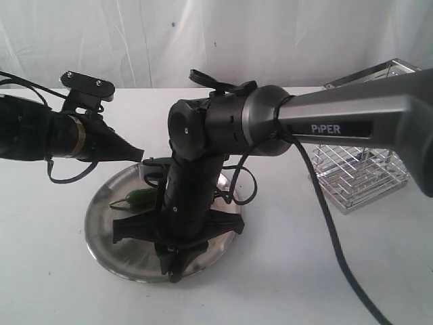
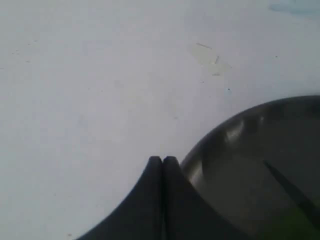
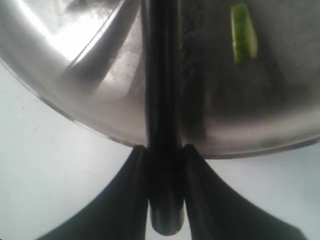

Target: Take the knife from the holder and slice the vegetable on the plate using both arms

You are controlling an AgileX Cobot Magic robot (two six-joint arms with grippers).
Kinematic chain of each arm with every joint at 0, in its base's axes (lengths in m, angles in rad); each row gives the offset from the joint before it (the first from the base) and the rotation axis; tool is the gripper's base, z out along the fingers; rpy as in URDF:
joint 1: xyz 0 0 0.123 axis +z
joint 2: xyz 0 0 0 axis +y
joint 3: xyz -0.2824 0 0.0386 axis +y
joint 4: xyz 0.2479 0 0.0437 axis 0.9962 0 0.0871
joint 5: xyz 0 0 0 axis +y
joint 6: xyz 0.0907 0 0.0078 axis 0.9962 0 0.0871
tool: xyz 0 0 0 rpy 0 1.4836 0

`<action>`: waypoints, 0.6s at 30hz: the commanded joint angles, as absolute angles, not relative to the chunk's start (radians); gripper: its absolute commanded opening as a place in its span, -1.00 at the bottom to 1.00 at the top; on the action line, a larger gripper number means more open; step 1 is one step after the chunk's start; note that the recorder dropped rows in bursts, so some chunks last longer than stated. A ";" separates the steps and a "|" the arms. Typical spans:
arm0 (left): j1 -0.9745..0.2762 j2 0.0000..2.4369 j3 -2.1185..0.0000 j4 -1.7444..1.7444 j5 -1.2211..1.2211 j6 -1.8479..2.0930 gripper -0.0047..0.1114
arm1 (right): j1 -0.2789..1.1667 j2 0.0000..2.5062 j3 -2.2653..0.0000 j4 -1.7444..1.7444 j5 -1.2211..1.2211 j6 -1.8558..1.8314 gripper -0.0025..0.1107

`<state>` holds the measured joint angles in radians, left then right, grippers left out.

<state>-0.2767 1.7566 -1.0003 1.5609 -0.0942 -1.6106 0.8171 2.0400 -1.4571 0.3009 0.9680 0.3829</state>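
The steel plate [image 1: 115, 250] lies left of centre on the white table. The green vegetable [image 1: 139, 198] rests on its far left part. My left gripper [image 1: 139, 154] hovers just above it, shut and empty. In the left wrist view its fingertips [image 2: 162, 159] press together beside the plate's rim [image 2: 235, 145]. My right arm [image 1: 196, 169] reaches across and points down over the plate. The right gripper [image 3: 161, 147] is shut on the black knife [image 3: 161, 75], which runs out across the plate [image 3: 75, 75] beside the vegetable [image 3: 243, 40]. The wire holder [image 1: 369, 169] stands at the right.
A white curtain hangs behind the table. The right arm's cable [image 1: 331, 230] trails over the table towards the front right. White tabletop [image 1: 291, 271] lies between the plate and the holder.
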 commanded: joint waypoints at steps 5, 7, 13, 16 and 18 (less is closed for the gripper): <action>-0.262 1.803 -1.014 1.571 -0.113 -1.683 -0.92 | 0.818 2.034 -1.463 0.227 0.975 0.425 -0.96; -0.262 1.803 -1.014 1.571 -0.113 -1.685 -0.92 | 0.818 2.034 -1.463 0.227 0.966 0.425 -0.96; -0.262 1.803 -1.014 1.571 -0.121 -1.685 -0.92 | 0.818 2.035 -1.463 0.237 0.954 0.423 -0.96; -0.262 1.803 -1.014 1.571 -0.054 -1.718 -0.92 | 0.818 2.035 -1.463 0.270 0.960 0.396 -0.96; -0.260 1.803 -1.014 1.571 -0.039 -1.730 -0.92 | 0.818 2.035 -1.463 0.277 0.960 0.396 -0.96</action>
